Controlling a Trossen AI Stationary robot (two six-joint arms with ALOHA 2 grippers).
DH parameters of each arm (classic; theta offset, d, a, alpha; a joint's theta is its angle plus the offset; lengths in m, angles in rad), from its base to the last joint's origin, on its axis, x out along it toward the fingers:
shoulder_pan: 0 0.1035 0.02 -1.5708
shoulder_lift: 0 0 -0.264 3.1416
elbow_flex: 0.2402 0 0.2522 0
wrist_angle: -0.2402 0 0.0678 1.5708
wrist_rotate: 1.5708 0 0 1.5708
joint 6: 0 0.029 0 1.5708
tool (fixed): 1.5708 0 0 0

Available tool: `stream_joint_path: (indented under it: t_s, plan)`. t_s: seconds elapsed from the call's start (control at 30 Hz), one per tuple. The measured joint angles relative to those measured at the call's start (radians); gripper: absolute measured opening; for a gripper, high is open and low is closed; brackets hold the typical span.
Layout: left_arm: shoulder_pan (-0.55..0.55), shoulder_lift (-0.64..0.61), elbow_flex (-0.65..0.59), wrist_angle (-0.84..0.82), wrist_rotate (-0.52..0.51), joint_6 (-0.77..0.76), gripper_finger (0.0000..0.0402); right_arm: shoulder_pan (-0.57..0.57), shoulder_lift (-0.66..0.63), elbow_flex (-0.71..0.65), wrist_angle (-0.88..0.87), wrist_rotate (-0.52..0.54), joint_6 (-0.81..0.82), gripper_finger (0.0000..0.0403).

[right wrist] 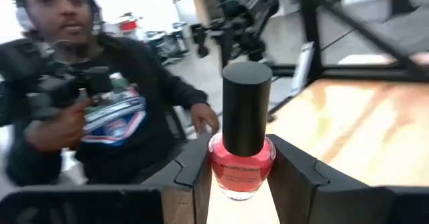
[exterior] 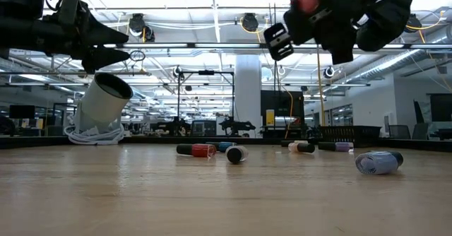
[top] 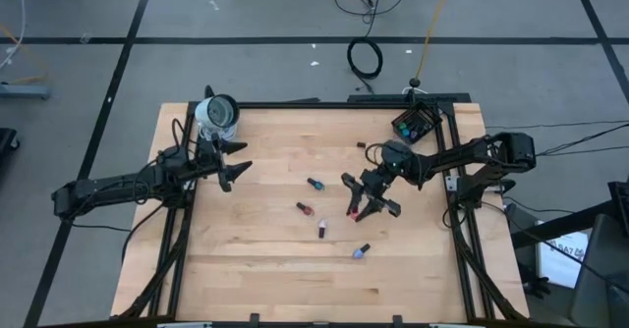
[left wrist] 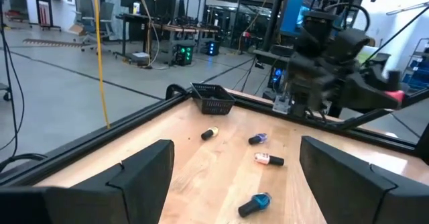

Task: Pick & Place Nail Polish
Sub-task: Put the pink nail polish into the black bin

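Pinched between the two fingers of the right pincer, a red nail polish bottle with a black cap is held above the middle of the wooden counter. Other small bottles lie scattered on the wood below: a blue one, a red one, a pale one and a lilac one. At the counter's left edge, the left pincer hangs with its fingers spread wide and empty, beside a white cup. Just beyond the counter a person sits
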State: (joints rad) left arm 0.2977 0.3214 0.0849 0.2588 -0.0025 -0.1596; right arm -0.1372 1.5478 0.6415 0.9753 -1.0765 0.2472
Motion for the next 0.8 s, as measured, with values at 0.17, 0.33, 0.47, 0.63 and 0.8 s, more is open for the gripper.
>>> stream_joint_path:
  t_s: [0.17, 0.33, 0.47, 0.63, 0.8]
  plan:
    - [0.000, 0.000, 0.000, 0.000, 0.000, 0.000, 0.0310, 0.102, 0.000, 0.000, 0.020, 0.049, 0.032, 0.0107]
    - [0.000, 0.000, 0.000, 0.000, 0.000, 0.000, 0.0310, 0.181, -0.001, 0.000, -0.051, 0.247, 0.003, 0.0107]
    - [0.000, 0.000, 0.000, 0.000, 0.000, 0.000, 0.0310, 0.225, 0.000, 0.000, -0.219, 0.495, -0.040, 0.0107]
    - [0.000, 0.000, 0.000, -0.001, 0.000, 0.000, 0.0310, 0.233, 0.000, 0.000, -0.452, 0.850, -0.097, 0.0107]
    - [0.000, 0.000, 0.000, 0.000, 0.000, 0.000, 0.0310, 0.214, 0.000, 0.000, -0.598, 1.108, -0.189, 0.0107]
